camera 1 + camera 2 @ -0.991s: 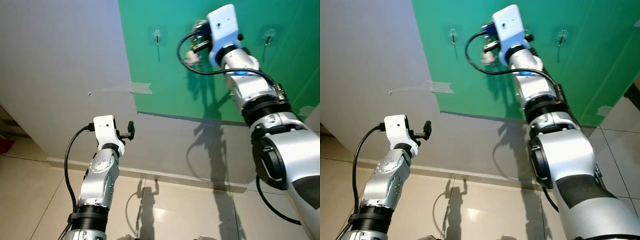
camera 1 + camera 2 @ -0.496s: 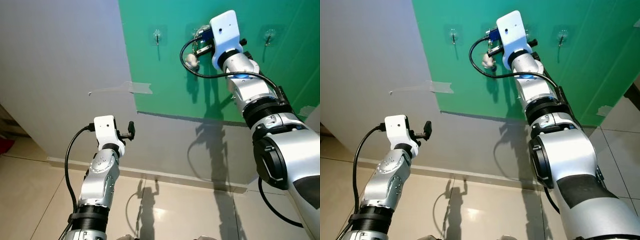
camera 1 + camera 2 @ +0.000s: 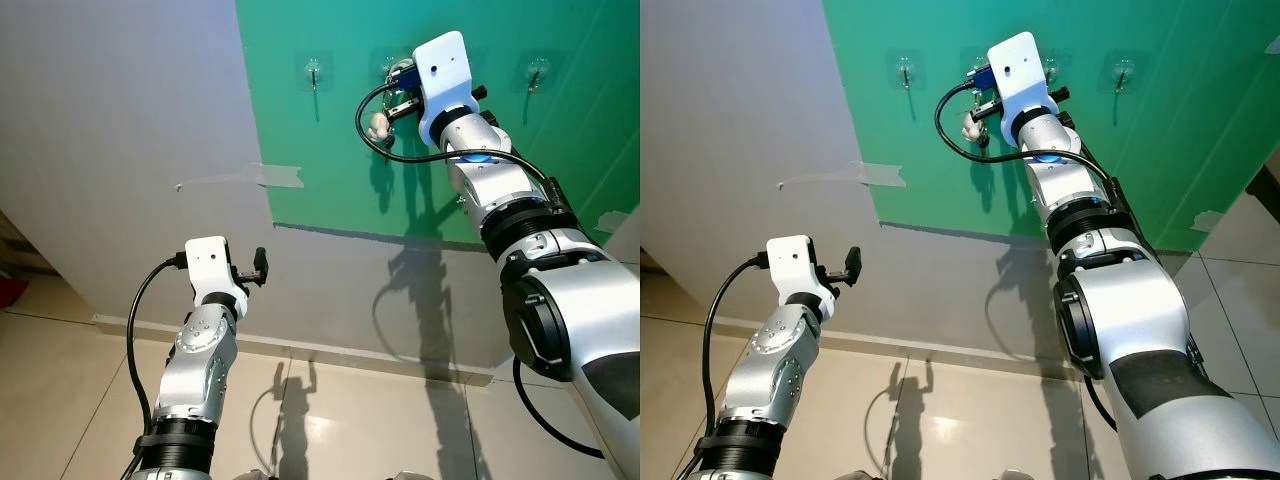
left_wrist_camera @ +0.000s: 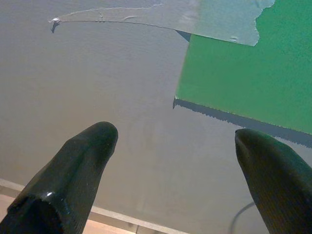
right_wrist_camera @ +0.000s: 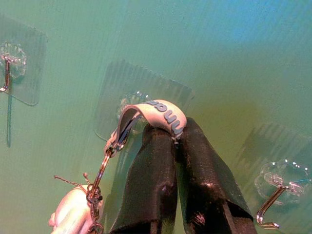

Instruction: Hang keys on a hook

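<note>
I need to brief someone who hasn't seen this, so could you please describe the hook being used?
On the green sheet taped to the grey wall, four clear adhesive hooks sit in a row. It is the second hook from the left, with the right gripper holding the key strap against it.

Right tool (image 3: 398,88) — keys (image 3: 379,125) — at green panel (image 3: 330,150).

Keys (image 5: 97,195) on a pale lettered strap (image 5: 163,114), metal clip and ring dangling below, strap arched over the second clear adhesive hook (image 5: 134,105) from the left on green board

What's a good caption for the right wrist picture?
Right claw lifts the key strap to the second hook from the left on the green board.
</note>
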`<state>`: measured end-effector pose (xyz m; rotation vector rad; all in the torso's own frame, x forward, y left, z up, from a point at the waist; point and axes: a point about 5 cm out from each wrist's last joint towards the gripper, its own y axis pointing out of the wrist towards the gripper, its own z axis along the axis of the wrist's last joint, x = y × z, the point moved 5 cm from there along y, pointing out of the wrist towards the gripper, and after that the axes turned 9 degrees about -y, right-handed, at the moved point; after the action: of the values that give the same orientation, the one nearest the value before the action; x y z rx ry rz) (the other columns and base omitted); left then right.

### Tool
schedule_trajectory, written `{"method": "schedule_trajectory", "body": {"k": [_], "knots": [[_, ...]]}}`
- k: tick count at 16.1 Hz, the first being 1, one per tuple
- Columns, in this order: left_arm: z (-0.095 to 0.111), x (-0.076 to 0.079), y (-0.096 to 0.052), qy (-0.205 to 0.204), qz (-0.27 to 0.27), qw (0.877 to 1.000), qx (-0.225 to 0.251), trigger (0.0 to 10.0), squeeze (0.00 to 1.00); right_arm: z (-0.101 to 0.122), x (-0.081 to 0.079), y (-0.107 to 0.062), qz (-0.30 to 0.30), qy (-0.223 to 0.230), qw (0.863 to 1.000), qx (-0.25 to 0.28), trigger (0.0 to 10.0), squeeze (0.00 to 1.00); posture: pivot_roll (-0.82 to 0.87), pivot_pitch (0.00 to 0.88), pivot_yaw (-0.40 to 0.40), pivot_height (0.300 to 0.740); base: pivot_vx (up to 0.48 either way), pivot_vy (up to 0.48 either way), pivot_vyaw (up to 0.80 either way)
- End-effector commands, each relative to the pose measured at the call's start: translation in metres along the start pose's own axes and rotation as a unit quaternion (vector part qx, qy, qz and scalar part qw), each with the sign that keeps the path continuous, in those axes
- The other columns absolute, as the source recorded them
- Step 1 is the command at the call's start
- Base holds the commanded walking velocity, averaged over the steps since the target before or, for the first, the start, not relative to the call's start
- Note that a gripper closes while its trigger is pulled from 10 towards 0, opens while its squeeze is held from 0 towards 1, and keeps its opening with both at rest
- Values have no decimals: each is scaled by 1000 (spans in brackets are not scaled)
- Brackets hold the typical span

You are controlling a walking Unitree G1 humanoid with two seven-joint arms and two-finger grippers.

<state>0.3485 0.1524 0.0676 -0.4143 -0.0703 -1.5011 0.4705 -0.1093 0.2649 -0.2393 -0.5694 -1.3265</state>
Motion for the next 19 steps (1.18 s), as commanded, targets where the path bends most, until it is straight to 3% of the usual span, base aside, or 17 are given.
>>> {"method": "schedule_trajectory", "body": {"k": [1, 4, 11, 13, 19], "knots": [[2, -2, -1, 4, 5, 1000, 2, 10000, 0, 0, -3, 0, 4, 1, 1000, 0, 10000, 0, -113, 0, 35, 740, 0, 0, 0], [2, -1, -1, 4, 5, 1000, 0, 10000, 0, 6, 2, 2, -4, -3, 1000, 9, 10000, 0, -115, 0, 34, 740, 0, 0, 0], [2, 0, -1, -2, 7, 1000, 2, 10000, 0, 47, 36, 7, -56, -12, 996, 62, 10000, 0, -115, 0, 19, 740, 0, 0, 0], [0, 0, -3, -3, 8, 1000, 1, 10000, 0, 45, 36, 7, -57, -11, 997, 59, 10000, 0, -114, 0, 13, 740, 0, 0, 0], [-5, -2, -7, -6, 14, 1000, -2, 10000, 0, 25, 17, 5, -30, -2, 999, 34, 10000, 0, -111, 0, 7, 740, 0, 0, 0]]}}
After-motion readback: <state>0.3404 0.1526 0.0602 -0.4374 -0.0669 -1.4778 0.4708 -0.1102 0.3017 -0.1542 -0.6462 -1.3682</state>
